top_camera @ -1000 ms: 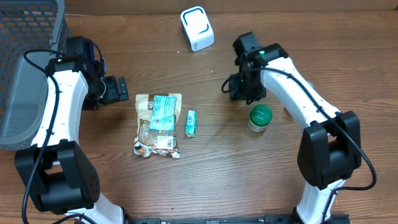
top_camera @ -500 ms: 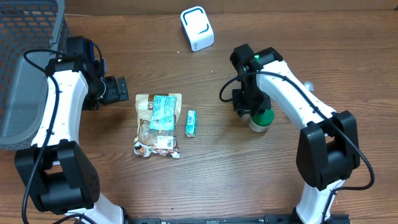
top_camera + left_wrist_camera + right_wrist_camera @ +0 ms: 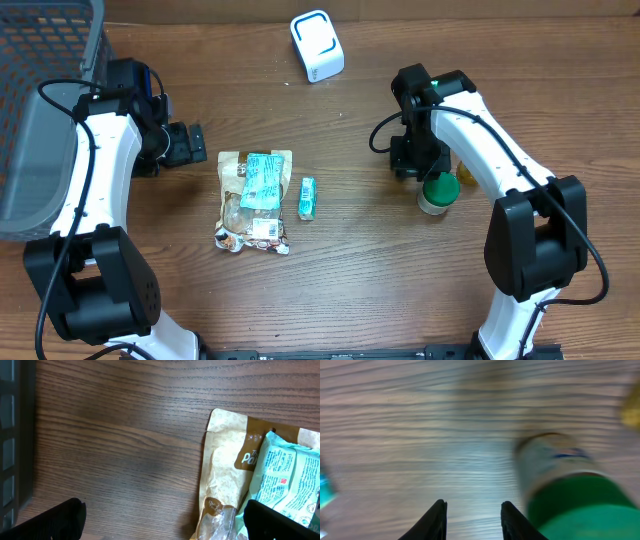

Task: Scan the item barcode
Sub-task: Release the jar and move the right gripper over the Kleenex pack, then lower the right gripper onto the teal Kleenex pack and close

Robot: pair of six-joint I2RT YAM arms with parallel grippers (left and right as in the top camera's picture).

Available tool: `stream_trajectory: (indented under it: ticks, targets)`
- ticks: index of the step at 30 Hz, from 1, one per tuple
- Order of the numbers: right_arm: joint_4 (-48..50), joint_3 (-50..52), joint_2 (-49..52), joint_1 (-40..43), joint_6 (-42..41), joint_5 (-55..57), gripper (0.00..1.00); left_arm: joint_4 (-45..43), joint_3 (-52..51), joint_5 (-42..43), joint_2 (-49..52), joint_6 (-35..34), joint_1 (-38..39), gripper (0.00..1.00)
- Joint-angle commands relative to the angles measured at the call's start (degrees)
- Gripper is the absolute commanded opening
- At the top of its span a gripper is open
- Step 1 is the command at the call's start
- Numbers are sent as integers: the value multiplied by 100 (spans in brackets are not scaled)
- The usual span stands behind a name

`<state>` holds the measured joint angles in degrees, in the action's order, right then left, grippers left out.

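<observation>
Overhead view, left to right.

1. Grey mesh basket (image 3: 40,60): upper left corner of the frame, at the table edge.
2. Left gripper (image 3: 186,145): left of centre, low over the wooden table (image 3: 350,290), just left of the snack pouch (image 3: 250,205). In the left wrist view the left gripper (image 3: 165,522) has its fingers spread wide to the lower corners, released, nothing between them.
3. Snack pouch: lies flat at centre left, with a teal packet (image 3: 263,180) resting on its upper half.
4. Small teal sachet (image 3: 308,197): just right of the pouch, apart from it.
5. White scanner (image 3: 317,46): top centre, well apart from all items.
6. Right gripper (image 3: 415,165): right of centre, pointed down at the table. The right wrist view is blurred; its fingers (image 3: 437,520) stand apart over bare wood, grasping nothing.
7. Green-lidded jar (image 3: 438,192): upright, just beside the right gripper at its lower right, outside the fingers. A yellow object (image 3: 632,407) shows near it; identity unclear.
</observation>
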<state>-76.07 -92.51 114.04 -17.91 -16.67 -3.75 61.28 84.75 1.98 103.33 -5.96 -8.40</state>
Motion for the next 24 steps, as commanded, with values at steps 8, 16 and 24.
stream_trajectory:
  ticks: [8, 16, 24]
  targets:
    - [796, 31, 9, -704, 131, -2249, 34, -4, 122, 44, 81, 42, -24, 100]
    - [1648, 90, 11, -1517, -461, -2105, 37, -4, 122, 44, 81, 42, -24, 100]
    - [2037, 380, 11, -1965, -909, -1491, 46, -4, 122, 44, 81, 42, -24, 100]
